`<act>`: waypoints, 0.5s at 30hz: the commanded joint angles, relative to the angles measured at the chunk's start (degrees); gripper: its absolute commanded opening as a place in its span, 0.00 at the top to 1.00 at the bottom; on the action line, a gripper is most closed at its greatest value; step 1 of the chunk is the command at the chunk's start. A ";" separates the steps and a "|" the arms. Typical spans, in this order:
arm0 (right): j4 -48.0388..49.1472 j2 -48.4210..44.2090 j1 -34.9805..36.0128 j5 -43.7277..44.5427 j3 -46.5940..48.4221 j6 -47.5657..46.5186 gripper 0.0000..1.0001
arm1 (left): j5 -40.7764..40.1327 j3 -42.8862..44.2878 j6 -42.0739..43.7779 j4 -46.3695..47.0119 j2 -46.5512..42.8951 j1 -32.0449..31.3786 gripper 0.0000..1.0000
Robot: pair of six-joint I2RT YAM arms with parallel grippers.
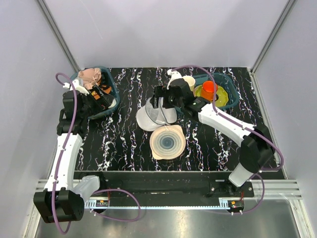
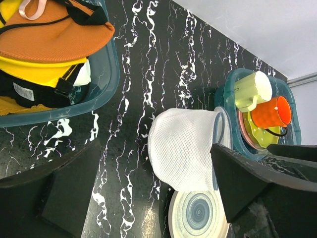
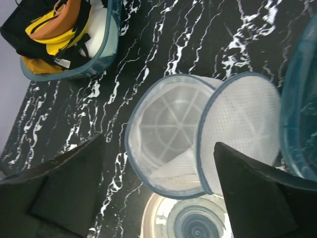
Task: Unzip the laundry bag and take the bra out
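White mesh laundry bag (image 3: pixel 163 134) lies mid-tabletop, fully unzipped and folded open like a clamshell. The right wrist view looks straight into the base half: ribbed lining only, nothing inside.

Bra (image 1: pixel 89 75): pale pink-beige, sits on top of the clothes pile at the far end of the left basket (image 1: pixel 113 87), well apart from the bag. An orange garment (image 2: pixel 54 37) and a yellow garment (image 2: pixel 44 69) lie beneath or beside it.

Progress, as judged: zip done, bra out and deposited. Both steps look complete, and nothing obvious is left except retracting the arms.

Orientation: only the base half faces mouth-up, joined to the lid half at a hinge. The long axis of the opened pair runs roughly across the tabletop, left to right, with the lid half on the side of the teal bin (image 1: pixel 230 96). A ringed plate (image 1: pixel 167 143) sits just beside the bag's near edge.

Right end effector (image 3: pixel 158 148): hovers over the open bag, fingers spread wide, holding nothing.

Left end effector (image 2: pixel 154 146): by the left basket, fingers likewise wide apart and empty.
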 commanded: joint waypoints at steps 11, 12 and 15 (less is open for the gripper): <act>-14.39 -17.05 -0.69 26.22 -6.94 -0.76 0.00 | 3.87 5.55 3.47 -6.59 -3.37 -0.25 0.01; -15.28 -17.67 -0.61 27.73 -8.25 -0.07 0.00 | 3.60 4.94 3.73 -6.95 -3.55 -0.17 0.01; -18.80 -20.49 -0.78 33.01 -10.53 1.61 0.00 | 2.02 3.62 4.61 -7.83 -4.08 -0.25 0.01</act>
